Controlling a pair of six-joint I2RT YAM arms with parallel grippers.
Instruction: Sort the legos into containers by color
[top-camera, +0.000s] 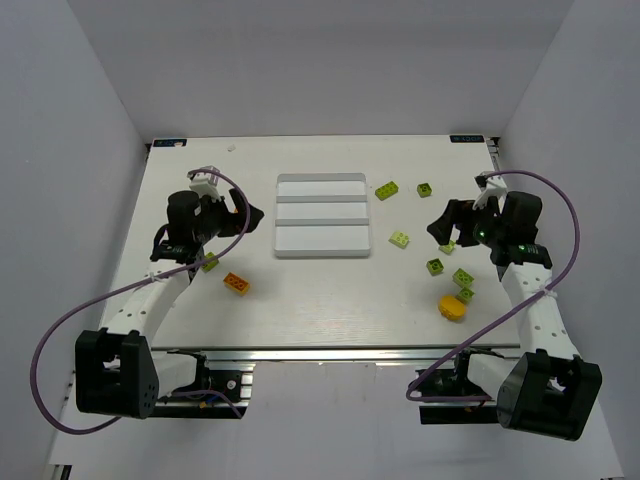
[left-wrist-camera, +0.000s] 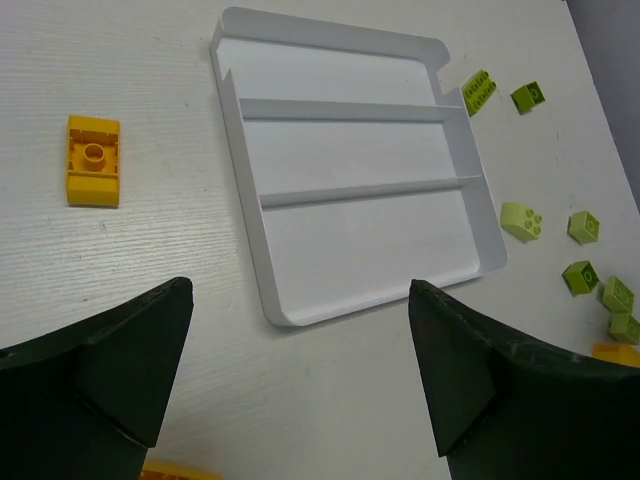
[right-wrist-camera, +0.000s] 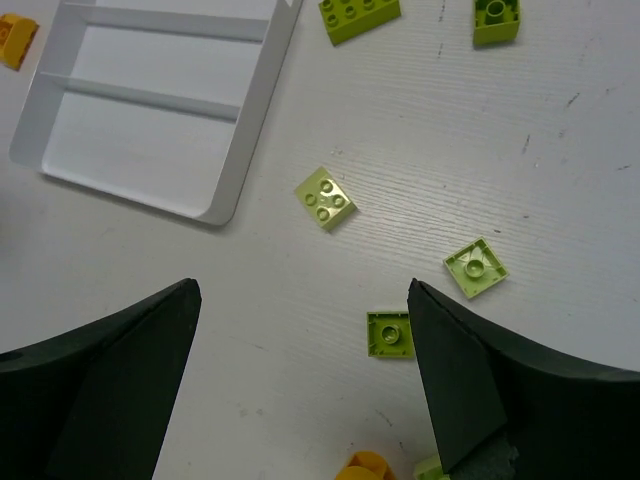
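Note:
The white tray (top-camera: 322, 215) with three empty compartments lies mid-table; it also shows in the left wrist view (left-wrist-camera: 360, 170) and the right wrist view (right-wrist-camera: 150, 110). My left gripper (top-camera: 252, 216) hovers open and empty just left of the tray (left-wrist-camera: 300, 340). An orange lego (left-wrist-camera: 93, 160) lies left of the tray. Another orange lego (top-camera: 237, 284) lies nearer the front. My right gripper (top-camera: 440, 225) is open and empty (right-wrist-camera: 300, 330) above green legos (right-wrist-camera: 326, 198) (right-wrist-camera: 389, 333) (right-wrist-camera: 475, 267). An orange lego (top-camera: 452, 306) lies front right.
Two more green legos (top-camera: 386, 190) (top-camera: 424, 189) lie right of the tray's far corner. A yellow-green lego (top-camera: 210, 263) sits under the left arm. White walls enclose the table on three sides. Purple cables loop beside both arms.

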